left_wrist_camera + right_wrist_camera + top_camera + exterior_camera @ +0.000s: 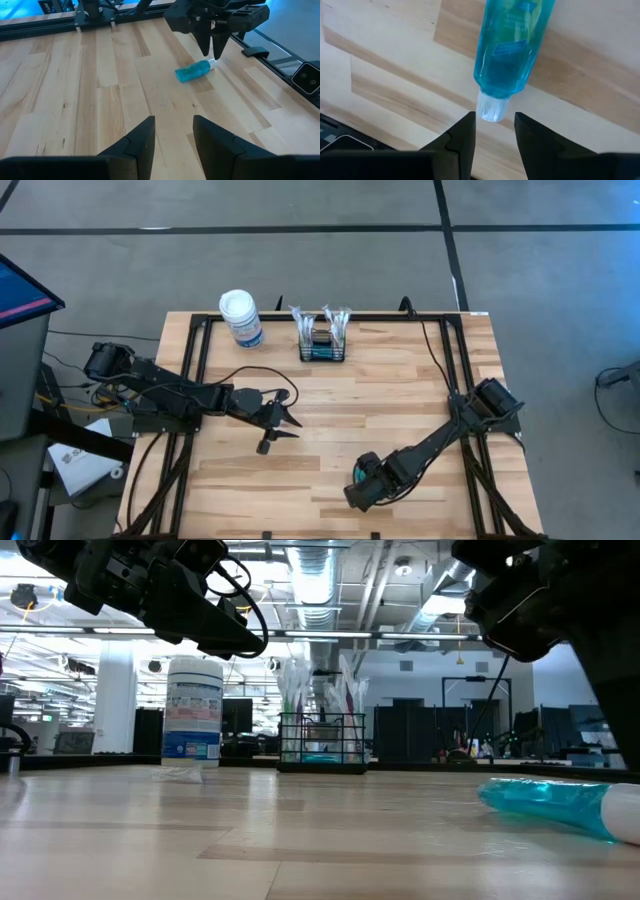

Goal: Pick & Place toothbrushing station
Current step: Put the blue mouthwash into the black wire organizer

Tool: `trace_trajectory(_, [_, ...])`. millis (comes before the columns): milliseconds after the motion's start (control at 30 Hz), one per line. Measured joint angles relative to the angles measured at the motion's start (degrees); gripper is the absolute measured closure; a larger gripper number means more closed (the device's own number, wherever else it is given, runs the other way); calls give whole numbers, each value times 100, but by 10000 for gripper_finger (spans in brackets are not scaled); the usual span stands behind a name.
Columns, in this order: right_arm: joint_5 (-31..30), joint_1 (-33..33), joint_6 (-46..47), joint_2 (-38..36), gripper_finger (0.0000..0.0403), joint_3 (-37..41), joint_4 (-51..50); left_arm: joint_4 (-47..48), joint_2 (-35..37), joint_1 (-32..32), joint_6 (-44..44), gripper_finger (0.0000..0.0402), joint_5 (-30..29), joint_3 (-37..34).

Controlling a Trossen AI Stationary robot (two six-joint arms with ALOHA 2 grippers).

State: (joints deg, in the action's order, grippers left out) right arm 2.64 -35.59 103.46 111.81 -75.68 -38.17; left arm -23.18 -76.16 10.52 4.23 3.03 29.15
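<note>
The toothbrushing station (323, 340), a small black wire-mesh basket with wrapped brushes sticking up from it, stands on its base at the middle of the table's far edge; it is also in the low view (322, 743). A teal bottle (192, 72) with a clear cap (492, 107) lies on its side near the table's front right. My right gripper (494, 131) points down over the cap end, open, its fingers apart from the bottle. My left gripper (173, 136) hovers open over the table's left middle (285, 420), nothing between its fingers.
A round canister (240, 317) with a white lid and blue label stands at the far edge, left of the basket. Black frame rails (195, 350) run along the table's left, right and far sides. Bare wood (340, 410) lies between the arms and the basket.
</note>
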Motion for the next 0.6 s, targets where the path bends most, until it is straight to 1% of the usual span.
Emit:
trace_trajectory(233, [-316,-3,59,4,276,0,-2,0,0,1,0,275,1,0])
trace_trajectory(367, [-316,-3,109,35,276,-1,4,2,0,1,-2,275,0,0])
trace_trajectory(600, [-94,-18,29,552,276,-42,326,10,0,0,-2,275,2,0])
